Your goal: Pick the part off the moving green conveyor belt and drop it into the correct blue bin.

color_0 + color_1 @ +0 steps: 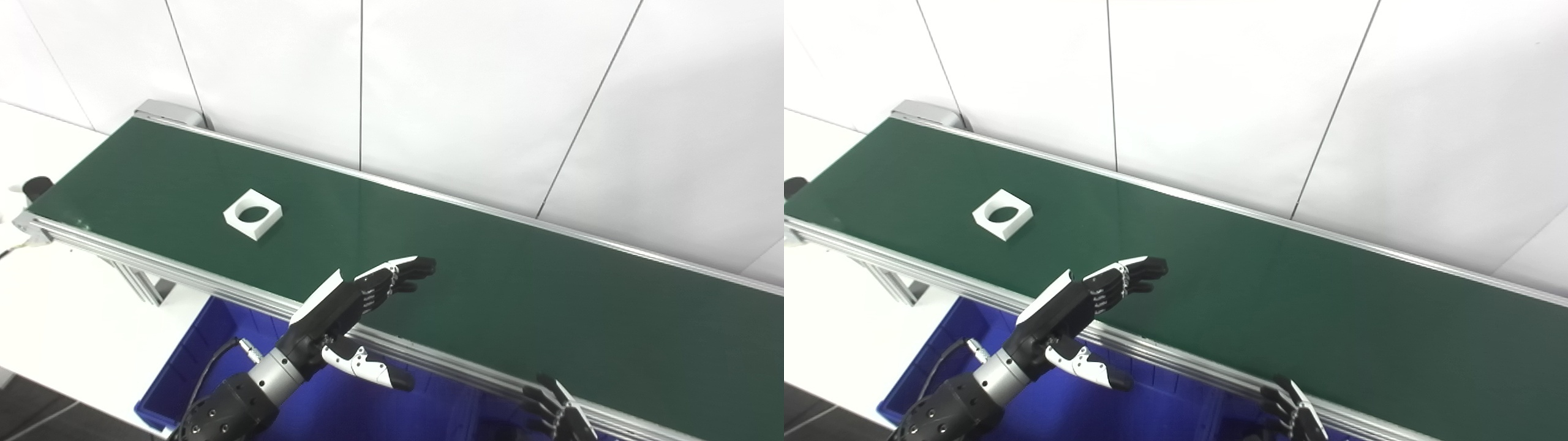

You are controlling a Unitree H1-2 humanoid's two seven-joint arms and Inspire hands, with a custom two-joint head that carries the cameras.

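Left hand (pixel 343 303) is open, holding nothing: fingers (pixel 398 272) stretched out together over the near part of the green conveyor belt (pixel 490 275), thumb (pixel 367 370) splayed down and away, hanging over the blue bin (pixel 184 367). Palm sits roughly above the belt's near aluminium rail (pixel 184 275), wrist and forearm rising from the bottom-left corner. A cable (pixel 211 367) loops off the wrist connector over the bin. Right hand (pixel 1292 413) is only partly in view at the bottom edge, dark fingertips (pixel 542 395) poking up just below the near rail; fingers look apart and nothing is visibly in them, but cannot tell for sure whether it's open since most of it is cut off. Part (pixel 252 213) is a white square block with a round hole through it, lying flat on the belt toward the left end, rotated a bit off the belt's axis, about midway between the near rail and the far one. It's well apart from both hands, untouched, up and left of the left fingertips. Bin sits under the belt's near edge, below the left arm; interior mostly hidden by the arm and rail. White panelled wall (pixel 459 92) runs behind the belt. White tabletop (pixel 55 306) shows at left, with a dark round knob (pixel 37 187) at the belt's left end.
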